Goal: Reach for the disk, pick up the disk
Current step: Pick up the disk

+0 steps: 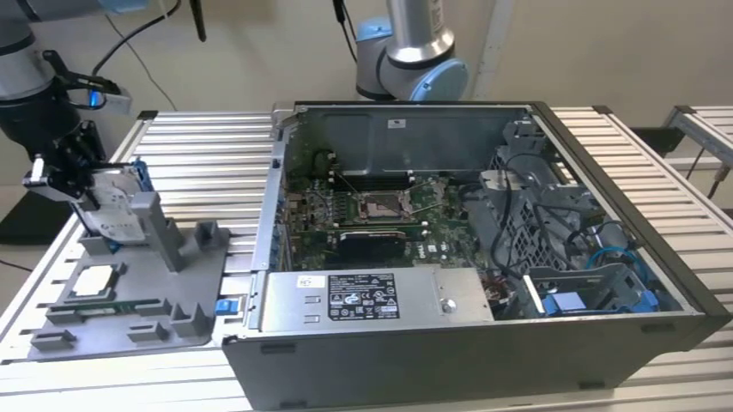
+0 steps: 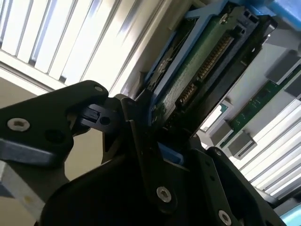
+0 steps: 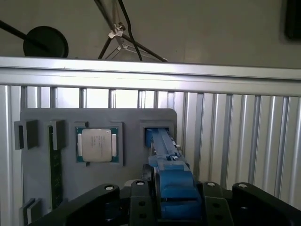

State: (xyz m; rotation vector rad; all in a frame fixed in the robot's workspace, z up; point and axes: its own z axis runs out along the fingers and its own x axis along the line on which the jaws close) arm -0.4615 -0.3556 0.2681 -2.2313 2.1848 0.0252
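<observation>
Gripper [image 1: 81, 190] is closed on the disk [image 1: 112, 206], a flat silver-grey metal hard drive with a white label and blue plastic side rails. The drive is clamped on edge between the fingers [image 3: 141, 190]. In the first wrist view its blue rail [image 3: 164, 150] runs straight out from the grip. In the second wrist view the green board underside [image 2: 197, 70] sits right at the jaws.

The far end of the drive sits at a slot in the grey plastic fixture tray [image 1: 172, 283], directly under the hand. I cannot tell whether it is clear of the slot.

A square silver chip [image 3: 97, 145] sits in the tray pocket just beside the gripped drive. The open black computer case [image 1: 458, 352] is well away from the hand, on the slatted aluminium table [image 1: 206, 146].
</observation>
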